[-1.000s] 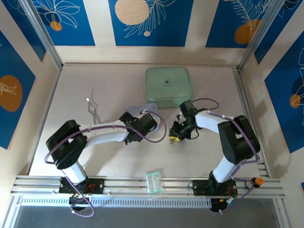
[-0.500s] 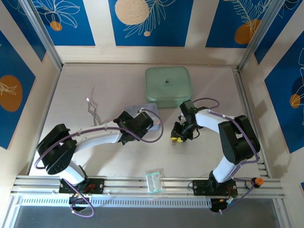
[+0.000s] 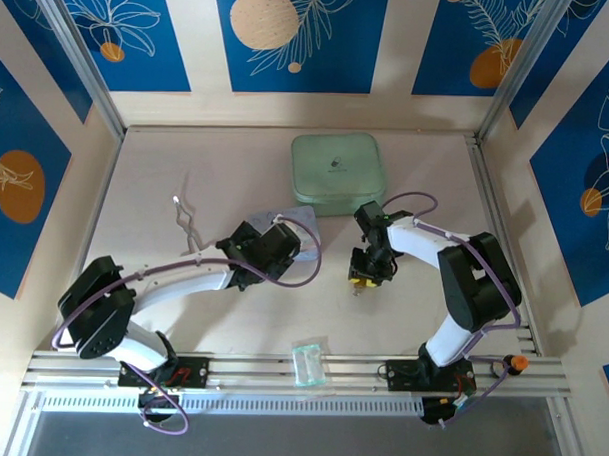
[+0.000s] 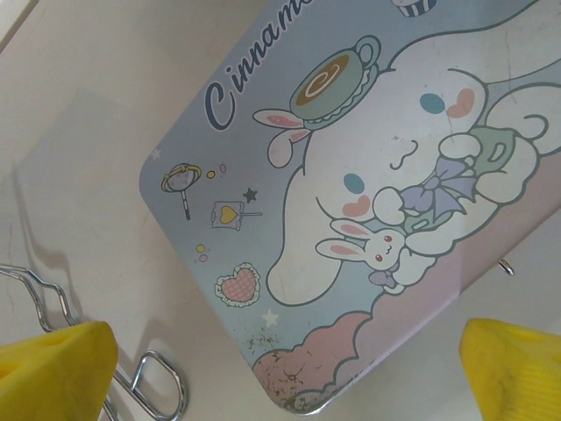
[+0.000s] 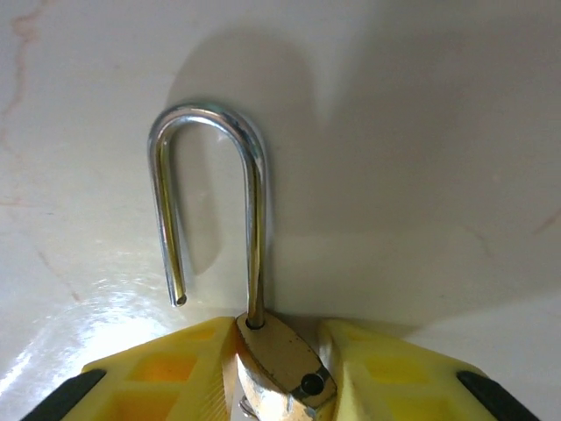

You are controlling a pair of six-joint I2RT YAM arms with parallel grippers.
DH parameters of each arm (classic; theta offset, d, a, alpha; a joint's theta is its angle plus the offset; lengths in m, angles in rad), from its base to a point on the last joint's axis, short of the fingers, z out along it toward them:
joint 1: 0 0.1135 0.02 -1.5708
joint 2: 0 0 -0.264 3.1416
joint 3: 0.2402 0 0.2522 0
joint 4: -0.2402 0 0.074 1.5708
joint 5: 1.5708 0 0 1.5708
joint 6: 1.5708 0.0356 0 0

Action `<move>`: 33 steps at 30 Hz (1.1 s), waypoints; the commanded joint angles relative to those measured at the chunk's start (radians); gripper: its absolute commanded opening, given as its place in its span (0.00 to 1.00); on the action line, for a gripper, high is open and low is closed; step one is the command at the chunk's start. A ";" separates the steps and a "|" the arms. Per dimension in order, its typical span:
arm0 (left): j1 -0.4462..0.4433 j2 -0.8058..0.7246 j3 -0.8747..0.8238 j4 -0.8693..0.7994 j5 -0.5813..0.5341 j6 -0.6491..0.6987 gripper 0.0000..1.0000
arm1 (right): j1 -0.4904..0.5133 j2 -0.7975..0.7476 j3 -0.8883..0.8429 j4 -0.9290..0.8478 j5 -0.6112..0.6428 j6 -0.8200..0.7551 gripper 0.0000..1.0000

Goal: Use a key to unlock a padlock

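Note:
The padlock [image 5: 279, 364] has a brass body and a thin silver shackle [image 5: 210, 123]. The shackle is sprung: its free end [image 5: 178, 298] hangs outside the body. The body stands tilted between the yellow fingers [image 5: 166, 368] of my right gripper [image 5: 280, 386], touching the left finger, with a gap to the right one. The same gripper [image 3: 365, 277] points down at the table right of centre. My left gripper [image 4: 285, 373] is wide open over a corner of the pale-blue cartoon tin [image 4: 351, 175], holding nothing. The key is hidden.
A mint-green square box [image 3: 336, 172] lies at the back centre. A bent silver wire [image 3: 188, 224] with a loop [image 4: 149, 390] lies left of the tin [image 3: 301, 219]. A small clear plastic piece [image 3: 308, 363] sits on the front rail.
The right jaws have widened around the padlock. The left arm has swung back to the left, its gripper sliding slightly left over the tin.

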 commanded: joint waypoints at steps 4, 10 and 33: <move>0.010 -0.024 0.004 0.005 0.019 0.016 0.99 | 0.022 -0.022 -0.014 -0.072 0.112 -0.001 0.42; 0.013 -0.060 0.007 0.013 0.050 0.002 0.99 | 0.026 -0.051 -0.018 -0.075 0.133 -0.009 0.56; 0.390 -0.447 -0.462 0.719 -0.028 0.217 0.99 | -0.101 -0.493 -0.252 0.615 0.523 -0.501 0.99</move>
